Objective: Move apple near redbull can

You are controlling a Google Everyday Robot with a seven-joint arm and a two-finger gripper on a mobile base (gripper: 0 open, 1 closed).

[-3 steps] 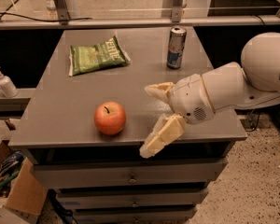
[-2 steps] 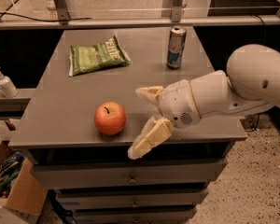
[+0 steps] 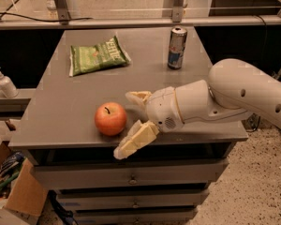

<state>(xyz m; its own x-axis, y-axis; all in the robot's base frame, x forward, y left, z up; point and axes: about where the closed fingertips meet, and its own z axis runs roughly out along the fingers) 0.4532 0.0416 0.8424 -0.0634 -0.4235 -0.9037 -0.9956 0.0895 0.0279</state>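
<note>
The apple [image 3: 110, 118], round and red-orange with a dark stem, sits near the front edge of the grey table [image 3: 145, 69]. The redbull can [image 3: 177, 48], slim and silver-blue, stands upright at the back right of the table. My gripper [image 3: 129, 123] is just right of the apple, its two cream fingers [image 3: 136, 139] spread open, one behind the apple's right side and one over the table's front edge. It holds nothing. The white arm reaches in from the right.
A flat green chip bag [image 3: 97, 55] lies at the back left of the table. Drawers [image 3: 131, 177] sit under the tabletop. A soap bottle [image 3: 3, 82] stands on a ledge at the left. A cardboard box [image 3: 18, 196] is on the floor at lower left.
My gripper has moved left across the front of the table, closing the gap to the apple. The apple, can and bag have not moved.
</note>
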